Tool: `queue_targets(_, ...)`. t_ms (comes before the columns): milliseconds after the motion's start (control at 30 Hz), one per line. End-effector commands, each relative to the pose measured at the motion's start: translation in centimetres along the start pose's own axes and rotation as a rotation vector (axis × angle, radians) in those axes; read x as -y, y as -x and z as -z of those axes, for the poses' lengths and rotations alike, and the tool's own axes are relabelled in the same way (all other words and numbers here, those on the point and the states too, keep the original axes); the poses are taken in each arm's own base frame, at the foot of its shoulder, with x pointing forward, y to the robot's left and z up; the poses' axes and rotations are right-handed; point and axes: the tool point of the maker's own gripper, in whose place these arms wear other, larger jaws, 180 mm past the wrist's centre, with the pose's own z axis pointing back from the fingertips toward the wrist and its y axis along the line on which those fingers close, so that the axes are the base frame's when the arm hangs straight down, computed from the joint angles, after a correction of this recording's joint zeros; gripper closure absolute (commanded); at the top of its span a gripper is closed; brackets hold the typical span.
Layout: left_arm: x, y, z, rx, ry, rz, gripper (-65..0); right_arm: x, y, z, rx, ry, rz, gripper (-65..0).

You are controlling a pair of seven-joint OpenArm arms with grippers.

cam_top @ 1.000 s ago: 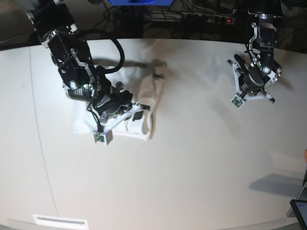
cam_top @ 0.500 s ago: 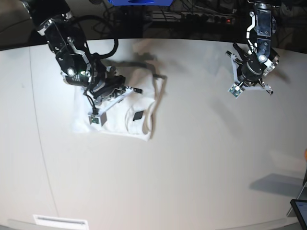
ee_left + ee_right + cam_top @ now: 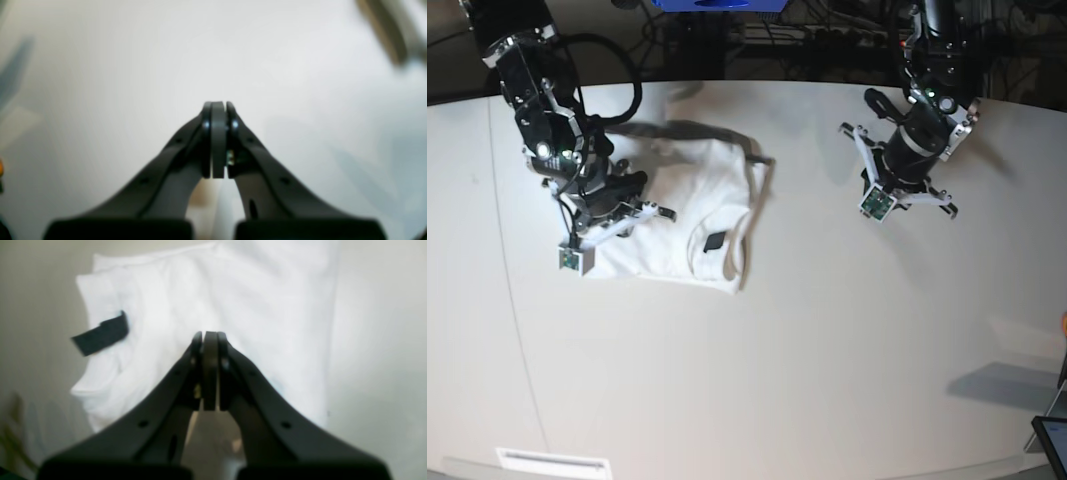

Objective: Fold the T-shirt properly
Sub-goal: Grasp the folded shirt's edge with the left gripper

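The T-shirt [image 3: 677, 215] lies folded into a white rectangle on the left part of the table, plain side up. Its small black tag [image 3: 712, 241] shows near the right edge. In the right wrist view the T-shirt [image 3: 267, 306] fills the upper middle, with the tag [image 3: 100, 334] at the left. My right gripper [image 3: 209, 335] hovers over the cloth, shut, with nothing between its fingers. In the base view the right gripper [image 3: 663, 212] sits over the shirt's left half. My left gripper [image 3: 218, 105] is shut and empty above bare table; in the base view the left gripper [image 3: 942, 205] hangs well to the right of the shirt.
The white table [image 3: 827, 350] curves along a dark back edge with cables behind. A blue object [image 3: 717, 4] sits at the top. A tablet corner [image 3: 1052, 440] shows at the lower right and a white label [image 3: 552, 462] at the front left.
My right gripper has pulled back to the left, off the tag area, leaving the shirt lying flat. The left arm has swung leftward towards the table's middle.
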Motion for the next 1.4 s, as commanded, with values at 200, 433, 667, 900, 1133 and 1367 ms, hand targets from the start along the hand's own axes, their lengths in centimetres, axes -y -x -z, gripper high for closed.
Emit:
queue_targets(200, 6.9, -8.6, 1.0, 0.265, 0.192, 0.010, 0.0, 5.1, -1.8, -1.1, 0.148, 0.114, -0.018, -0.3)
queue_targets(433, 9.9, -13.0, 2.4, 0.370, 0.280, 0.030, 0.0, 5.9, -0.6, -1.2, 0.130, 0.133, -0.007, -0.3)
queue_targets(667, 13.5, -12.9, 3.4, 0.356, 0.391, 0.054, 0.0, 6.0, 0.0, -1.2, 0.116, 0.136, -0.006, -0.1)
queue_targets(900, 15.7, -9.4, 5.8, 0.275, 0.462, 0.014, 0.0, 5.3, 0.8, -1.1, 0.096, 0.118, -0.019, -0.1)
queue_targets(1133, 14.2, -7.1, 6.7, 0.217, 0.442, 0.034, 0.0, 4.0, 3.6, -1.0, 0.032, 0.090, 0.000, -0.1)
queue_targets(1367, 13.7, -6.5, 6.8, 0.203, 0.434, 0.047, 0.0, 4.5, 5.2, -1.0, -0.003, 0.106, 0.005, -0.3)
